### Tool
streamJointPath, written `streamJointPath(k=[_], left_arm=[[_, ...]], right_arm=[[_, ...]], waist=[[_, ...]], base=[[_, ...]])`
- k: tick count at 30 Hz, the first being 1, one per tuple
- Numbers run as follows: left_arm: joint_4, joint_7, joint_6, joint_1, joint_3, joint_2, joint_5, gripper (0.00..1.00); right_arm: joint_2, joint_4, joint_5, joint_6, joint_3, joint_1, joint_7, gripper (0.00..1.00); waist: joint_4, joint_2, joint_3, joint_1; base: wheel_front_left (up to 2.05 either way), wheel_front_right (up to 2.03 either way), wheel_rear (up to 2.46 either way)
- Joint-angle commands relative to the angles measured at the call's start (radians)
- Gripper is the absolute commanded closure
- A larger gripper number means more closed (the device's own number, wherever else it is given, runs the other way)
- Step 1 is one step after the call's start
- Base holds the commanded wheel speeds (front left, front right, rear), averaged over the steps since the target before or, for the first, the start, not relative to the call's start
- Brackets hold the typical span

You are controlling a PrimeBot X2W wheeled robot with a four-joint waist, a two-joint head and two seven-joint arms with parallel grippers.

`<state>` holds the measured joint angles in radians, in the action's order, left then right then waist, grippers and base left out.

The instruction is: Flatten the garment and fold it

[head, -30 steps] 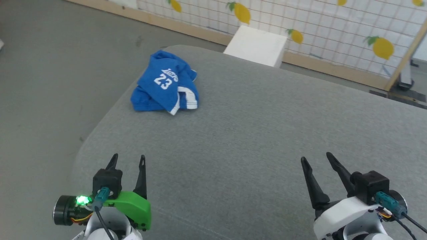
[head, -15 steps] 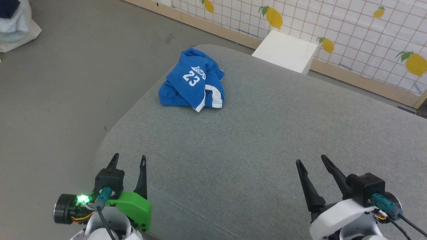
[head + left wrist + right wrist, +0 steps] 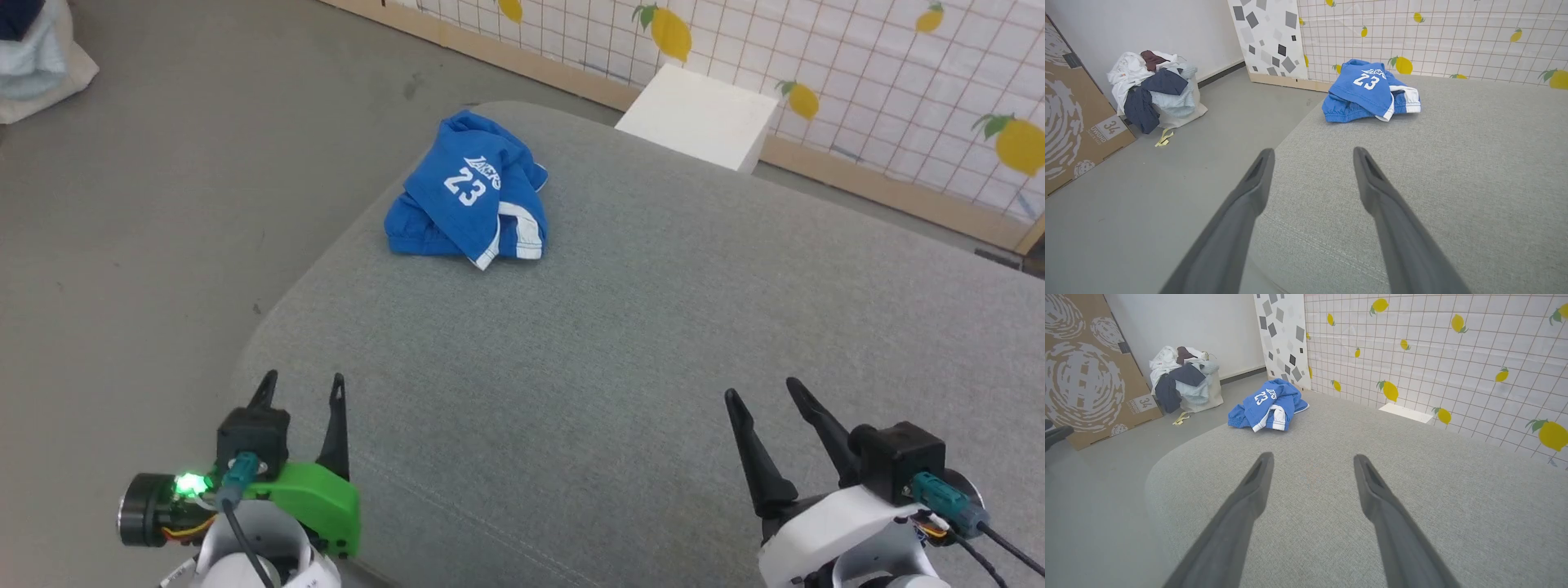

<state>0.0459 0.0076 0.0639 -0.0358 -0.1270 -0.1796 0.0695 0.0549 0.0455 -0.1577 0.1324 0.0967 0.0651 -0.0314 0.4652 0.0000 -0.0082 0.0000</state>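
Flattening not yet begun: the shorts [image 3: 469, 200] lie crumpled at the far corner of the bench [image 3: 653, 327]; left claw [image 3: 302, 380] and right claw [image 3: 760, 388], both spread empty, must first reach them.

Head camera: mounted high, above and behind both pairs of jaws, facing forward and down onto the grey worktop [image 3: 653, 327]. The garment [image 3: 467, 196] lies well ahead of the left jaws. Left wrist camera: low over the worktop, sighting along the left jaws toward the garment. Right wrist camera: equally low, sighting along the right jaws, farther from the garment. All three views share the garment, the worktop ahead of the jaws and the lemon-print panel [image 3: 1433, 355].
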Motion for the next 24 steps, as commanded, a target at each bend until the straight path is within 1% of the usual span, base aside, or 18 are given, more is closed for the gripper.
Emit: streamJointPath(k=[1, 6, 11, 14, 19, 22, 24], left_arm=[[-0.008, 0.004, 0.0, -0.031, 0.003, -0.009, 0.014, 0.0], [-0.01, 0.043, -0.05, -0.109, -0.002, -0.032, 0.045, 0.0], [0.005, 0.095, -0.118, -0.248, 0.009, -0.083, 0.083, 0.0], [0.023, 0.125, -0.147, -0.342, 0.026, -0.123, 0.114, 0.0], [0.07, 0.191, -0.184, -0.521, 0.027, -0.221, 0.176, 0.0], [0.108, 0.236, -0.192, -0.622, 0.0, -0.282, 0.226, 0.0], [0.145, 0.274, -0.194, -0.691, -0.042, -0.336, 0.281, 0.0]], right_arm=[[0.0, 0.011, 0.005, -0.002, -0.004, 0.005, -0.007, 0.0], [0.021, 0.05, 0.023, -0.002, -0.009, -0.023, -0.029, 0.0], [0.049, 0.094, 0.043, -0.002, -0.017, -0.059, -0.05, 0.0], [0.064, 0.117, 0.054, -0.002, -0.025, -0.079, -0.056, 0.0], [0.088, 0.158, 0.074, -0.002, -0.042, -0.117, -0.061, 0.0], [0.096, 0.18, 0.084, -0.002, -0.057, -0.138, -0.06, 0.0], [0.098, 0.195, 0.09, -0.002, -0.067, -0.154, -0.055, 0.0]], waist=[[-0.013, 0.0, 0.024, 0.0], [-0.056, 0.0, 0.098, 0.0], [-0.129, 0.0, 0.202, 0.0], [-0.174, 0.0, 0.264, 0.0], [-0.253, 0.0, 0.374, 0.0], [-0.292, 0.0, 0.432, 0.0], [-0.321, 0.0, 0.474, 0.0]], base=[[0.0, 0.0, 0.0], [0.0, 0.0, 0.0], [0.0, 0.0, 0.0], [0.0, 0.0, 0.0], [0.0, 0.0, 0.0], [0.0, 0.0, 0.0], [0.0, 0.0, 0.0]])
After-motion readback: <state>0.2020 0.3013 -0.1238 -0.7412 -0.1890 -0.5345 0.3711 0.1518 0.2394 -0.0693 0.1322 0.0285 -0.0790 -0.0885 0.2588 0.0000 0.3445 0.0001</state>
